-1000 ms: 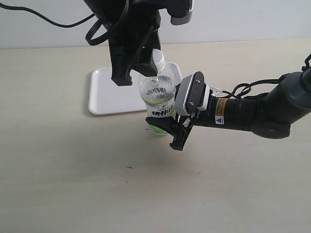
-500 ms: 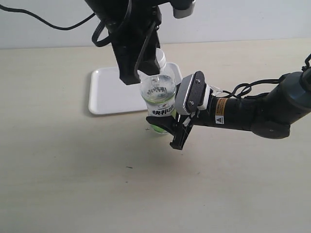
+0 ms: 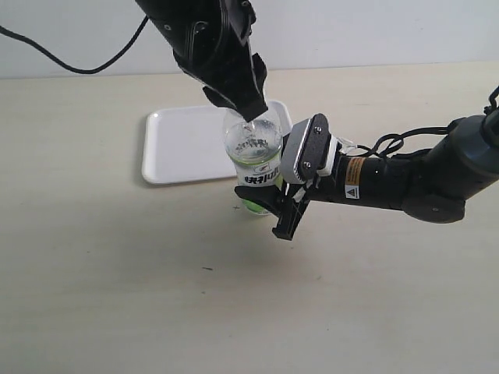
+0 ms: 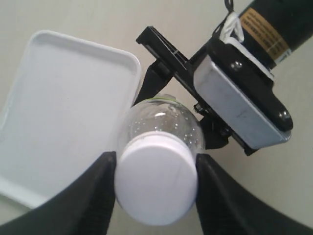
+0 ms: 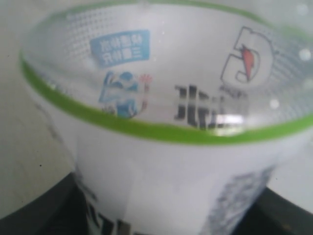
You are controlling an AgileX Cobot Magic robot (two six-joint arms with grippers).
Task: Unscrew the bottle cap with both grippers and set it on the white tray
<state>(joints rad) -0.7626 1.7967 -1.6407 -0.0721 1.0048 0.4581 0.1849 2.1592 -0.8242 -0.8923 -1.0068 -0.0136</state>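
The clear bottle (image 3: 253,160) with its white-and-green label stands upright on the table just in front of the white tray (image 3: 179,148). My right gripper (image 3: 265,204), the one with the silver-grey block, is shut on the bottle's lower body; the label (image 5: 161,122) fills the right wrist view. My all-black left gripper (image 3: 248,105) comes down from above and hides the cap in the exterior view. In the left wrist view the white bottle cap (image 4: 156,178) sits on the neck, with both black fingers (image 4: 100,191) pressed against its sides.
The white tray (image 4: 58,98) lies flat behind and left of the bottle, with nothing on it. Black cables trail from both arms. Pale tabletop surrounds the bottle in front and to the left.
The left gripper has turned in place at the cap, which it now covers and grips. The right gripper and the bottle have not moved.
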